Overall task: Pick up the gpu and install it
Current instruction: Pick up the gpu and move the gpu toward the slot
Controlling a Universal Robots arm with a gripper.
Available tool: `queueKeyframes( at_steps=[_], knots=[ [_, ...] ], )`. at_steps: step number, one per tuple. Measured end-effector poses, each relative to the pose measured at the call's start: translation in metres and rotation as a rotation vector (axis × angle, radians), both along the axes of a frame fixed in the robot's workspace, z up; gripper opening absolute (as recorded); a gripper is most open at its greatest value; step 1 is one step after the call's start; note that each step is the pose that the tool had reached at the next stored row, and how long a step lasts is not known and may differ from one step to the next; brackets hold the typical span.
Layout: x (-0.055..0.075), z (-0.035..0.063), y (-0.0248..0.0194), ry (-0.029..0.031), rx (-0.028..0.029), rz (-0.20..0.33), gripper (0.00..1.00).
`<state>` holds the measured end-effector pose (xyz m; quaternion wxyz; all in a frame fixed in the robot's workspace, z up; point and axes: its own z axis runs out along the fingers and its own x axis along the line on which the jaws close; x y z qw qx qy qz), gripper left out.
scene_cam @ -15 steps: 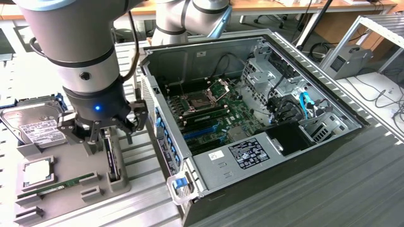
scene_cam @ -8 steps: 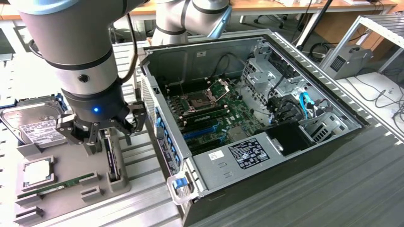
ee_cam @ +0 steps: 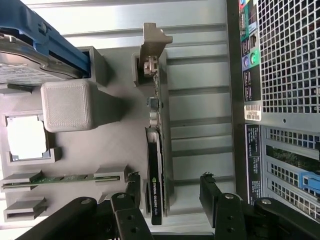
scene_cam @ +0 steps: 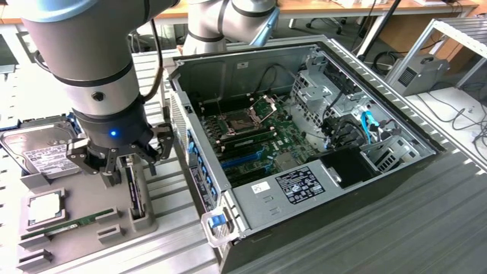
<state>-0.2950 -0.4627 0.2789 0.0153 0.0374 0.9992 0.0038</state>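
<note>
The gripper point(scene_cam: 131, 168) hangs low over a grey parts holder point(scene_cam: 84, 197) that lies on the slatted metal table point(scene_cam: 396, 228), at the exterior view's left of the open computer case point(scene_cam: 228, 68). Its jaws are spread wide and hold nothing.

The gpu point(ee_cam: 156, 175) stands on its long edge in a slot of the holder, along the side of the holder nearest the case. In the wrist view the two jaws sit on either side of the card's black end, the one bearing the white lettering. One jaw is just beside the black face and the other is well clear on the board side. A thin gap shows at the nearer jaw, so neither one presses on the card. The card's silver end bracket point(ee_cam: 152, 42) is at the far end of the slot, away from the jaws.

Other parts sit in the same holder. A hard drive point(scene_cam: 42, 153) with blue trim is at the holder's far end. A processor point(scene_cam: 45, 206) lies in a square pocket, and a green RAM stick point(scene_cam: 68, 224) stands in its own groove. None of them touches the gripper.

The case lies on its side with the panel off, and the motherboard point(scene_cam: 259, 137) inside is exposed.
</note>
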Motion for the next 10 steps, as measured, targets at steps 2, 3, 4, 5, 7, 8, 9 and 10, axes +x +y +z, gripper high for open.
queueKeyframes(
  at_steps=[2, 3, 4, 5, 7, 8, 9, 10],
  knots=[
    [-0.0002, -0.0010, 0.0015, -0.0001, 0.0001, 0.000, 0.60],
    [-0.0003, -0.0015, 0.0022, -0.0001, 0.0001, 0.000, 0.60],
    [-0.0006, -0.0020, 0.0029, -0.0001, 0.0001, 0.000, 0.60],
    [-0.0009, -0.0024, 0.0036, -0.0001, 0.0000, 0.000, 0.60],
    [-0.0019, -0.0036, 0.0056, 0.0000, 0.0000, 0.000, 0.60],
    [-0.0023, -0.0041, 0.0063, -0.0001, 0.0001, 0.000, 0.60],
    [-0.0028, -0.0046, 0.0069, 0.0000, 0.0000, 0.000, 0.60],
    [-0.0032, -0.0051, 0.0074, 0.0000, 0.0000, 0.000, 0.60]
  ],
)
